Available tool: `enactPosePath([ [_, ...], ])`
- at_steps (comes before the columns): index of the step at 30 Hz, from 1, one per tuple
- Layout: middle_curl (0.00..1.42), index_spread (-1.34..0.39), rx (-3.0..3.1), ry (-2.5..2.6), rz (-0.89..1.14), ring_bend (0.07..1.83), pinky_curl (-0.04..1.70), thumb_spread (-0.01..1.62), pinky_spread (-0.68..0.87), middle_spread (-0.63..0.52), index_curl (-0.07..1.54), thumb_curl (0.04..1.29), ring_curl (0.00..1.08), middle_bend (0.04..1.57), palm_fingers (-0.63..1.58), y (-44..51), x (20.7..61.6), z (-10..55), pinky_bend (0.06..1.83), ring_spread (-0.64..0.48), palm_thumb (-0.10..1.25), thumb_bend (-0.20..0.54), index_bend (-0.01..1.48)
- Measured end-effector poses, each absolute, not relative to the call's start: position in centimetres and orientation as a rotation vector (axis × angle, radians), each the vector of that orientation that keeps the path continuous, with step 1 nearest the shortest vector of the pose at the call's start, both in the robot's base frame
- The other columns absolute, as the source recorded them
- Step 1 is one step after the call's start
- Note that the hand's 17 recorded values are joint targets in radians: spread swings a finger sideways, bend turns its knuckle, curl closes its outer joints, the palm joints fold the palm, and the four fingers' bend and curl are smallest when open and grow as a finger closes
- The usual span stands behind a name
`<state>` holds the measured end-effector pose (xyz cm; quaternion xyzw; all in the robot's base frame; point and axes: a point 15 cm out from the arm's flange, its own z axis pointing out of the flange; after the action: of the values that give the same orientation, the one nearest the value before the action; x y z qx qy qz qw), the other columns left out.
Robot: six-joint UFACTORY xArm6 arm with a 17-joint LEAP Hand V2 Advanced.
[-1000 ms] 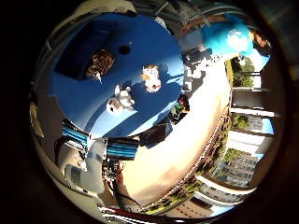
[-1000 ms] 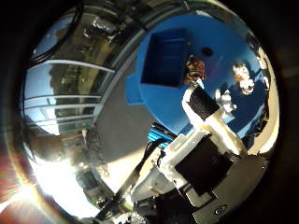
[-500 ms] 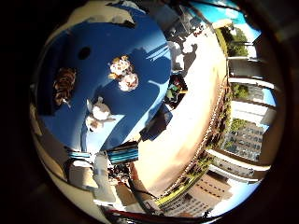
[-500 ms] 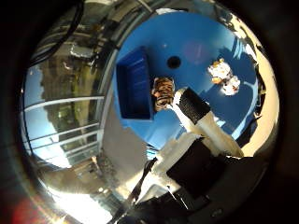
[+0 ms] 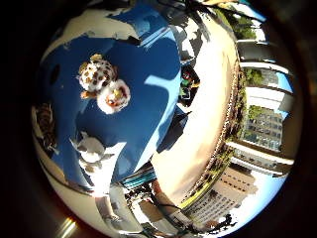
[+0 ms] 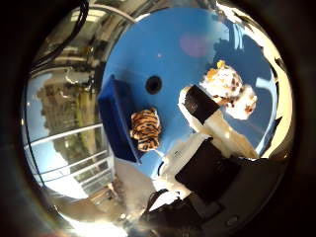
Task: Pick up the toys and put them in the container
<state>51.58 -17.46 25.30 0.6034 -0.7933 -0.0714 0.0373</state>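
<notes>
Nothing is packed yet. The spotted plush toy [image 5: 97, 74], the white plush [image 5: 90, 151] and the striped tiger plush [image 6: 145, 129] lie on the round blue table [image 5: 143, 99], the tiger just beside the dark blue plastic container [image 6: 116, 121]. The white-and-black hand [image 6: 210, 148] holds nothing, its visible finger straight.

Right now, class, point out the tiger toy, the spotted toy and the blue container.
tiger toy [image 6: 146, 129], thumb side view, striped back
spotted toy [image 5: 96, 74], little finger side view, spotted body
blue container [image 6: 114, 118], thumb side view, side wall

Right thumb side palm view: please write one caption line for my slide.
Palm view over the blue table: a striped tiger toy beside the blue container, a spotted toy past the hand.
</notes>
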Motion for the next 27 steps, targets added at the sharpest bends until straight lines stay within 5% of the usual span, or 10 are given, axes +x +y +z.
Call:
enactPosePath([
  [18,0.43,0.03,1.712,-2.298,-0.431,0.71,0.22,1.13,0.51,0.03,0.18,0.39,0.39,0.33,0.44,-18.7,49.5,13.0,1.04,0.26,0.61,-0.015,0.14],
  [21,0.51,-0.07,1.713,-2.288,-0.418,0.90,0.23,1.12,0.45,-0.05,0.15,0.41,0.45,0.52,0.74,-18.9,49.4,12.9,1.10,0.19,0.69,-0.005,0.12],
  [27,0.73,-0.27,1.738,-2.303,-0.371,1.33,0.31,1.08,0.37,-0.16,0.04,0.45,0.64,0.85,0.82,-19.3,50.4,12.9,1.21,0.06,0.84,-0.006,0.20],
])
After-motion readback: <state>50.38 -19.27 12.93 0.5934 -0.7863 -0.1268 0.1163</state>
